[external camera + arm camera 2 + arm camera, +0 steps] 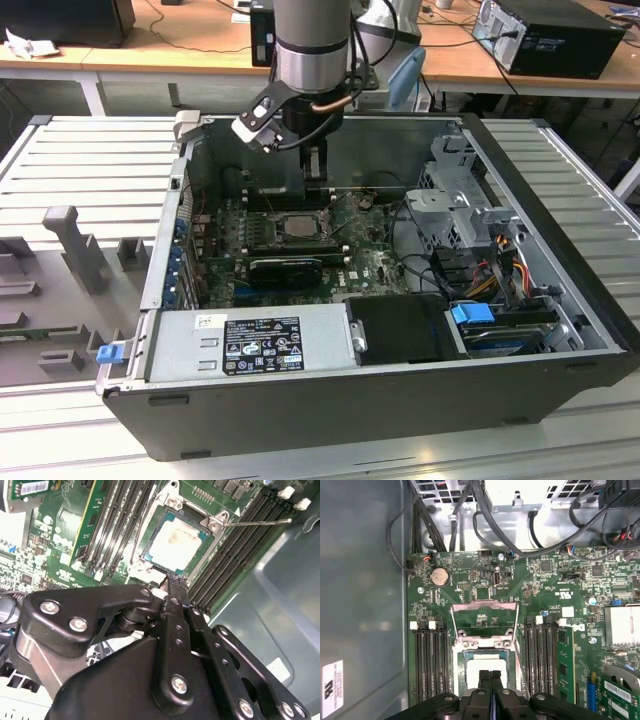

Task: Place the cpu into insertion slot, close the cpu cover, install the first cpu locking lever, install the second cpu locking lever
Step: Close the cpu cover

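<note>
The cpu lies flat in the insertion slot, the cpu cover seemingly swung open beyond it, so the gripper carries nothing, its fingers pressed together just over the slot's edge. In the exterior view the arm drops vertically into the case, with the slot at about 6 o'clock of its tip.

The computer case is open on top, leaving free passage down to the insertion slot, where the gripper hangs just above. Memory slots flank it closely on both sides; a thin metal lever juts over one bank. Cables and the case wall stand farther off
</note>
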`<state>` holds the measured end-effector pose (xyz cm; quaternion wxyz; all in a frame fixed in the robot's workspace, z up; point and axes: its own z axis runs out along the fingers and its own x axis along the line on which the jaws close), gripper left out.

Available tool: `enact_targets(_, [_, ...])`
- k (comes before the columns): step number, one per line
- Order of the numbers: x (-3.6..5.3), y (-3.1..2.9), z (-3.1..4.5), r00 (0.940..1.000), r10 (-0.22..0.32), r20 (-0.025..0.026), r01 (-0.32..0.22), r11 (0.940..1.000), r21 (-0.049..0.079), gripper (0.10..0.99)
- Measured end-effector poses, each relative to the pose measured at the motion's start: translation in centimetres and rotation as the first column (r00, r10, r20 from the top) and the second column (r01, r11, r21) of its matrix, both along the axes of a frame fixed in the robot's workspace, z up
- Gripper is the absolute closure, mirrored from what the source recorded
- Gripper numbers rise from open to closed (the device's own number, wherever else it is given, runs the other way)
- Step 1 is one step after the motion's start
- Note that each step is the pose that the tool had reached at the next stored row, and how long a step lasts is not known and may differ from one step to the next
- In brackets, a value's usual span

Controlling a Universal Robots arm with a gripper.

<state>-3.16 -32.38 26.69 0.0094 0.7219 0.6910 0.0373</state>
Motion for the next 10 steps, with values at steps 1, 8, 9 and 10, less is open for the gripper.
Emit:
enact_targets(1, [0.0,0.0,0.06,1.0,0.0,-0.0002,0.0,1.0,0.0,0.98])
enact_targets(8, [2.02,0.0,-0.02,0.9999,0.002,-0.0138,-0.002,1.0,0.0,0.98])
enact_targets(9, [2.1,0.0,-0.07,0.9999,0.006,-0.0137,-0.006,1.0,0.0,0.98])
enact_targets(10, [2.2,0.0,-0.12,0.9999,0.01,-0.0137,-0.01,0.9999,0.0,0.98])
